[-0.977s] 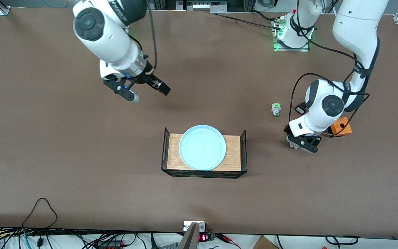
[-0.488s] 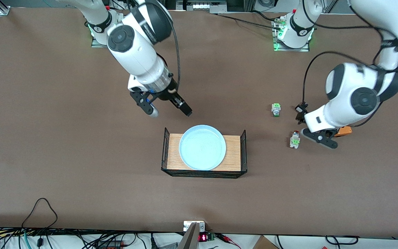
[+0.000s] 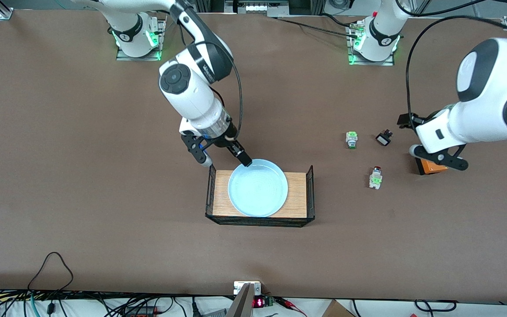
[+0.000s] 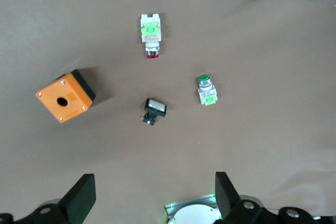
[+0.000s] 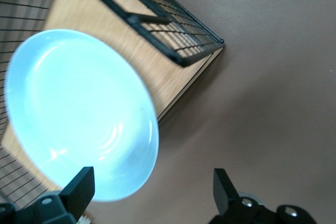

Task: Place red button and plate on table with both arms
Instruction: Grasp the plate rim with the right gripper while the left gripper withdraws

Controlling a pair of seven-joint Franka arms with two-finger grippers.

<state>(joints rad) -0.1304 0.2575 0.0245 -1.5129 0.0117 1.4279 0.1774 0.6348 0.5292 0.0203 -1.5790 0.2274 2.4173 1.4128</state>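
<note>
Red button lies on the table near a green-tipped button, black part and orange box, left gripper spread above the box; plate sits on wire-ended wooden tray, spread right gripper well above the plate.
</note>
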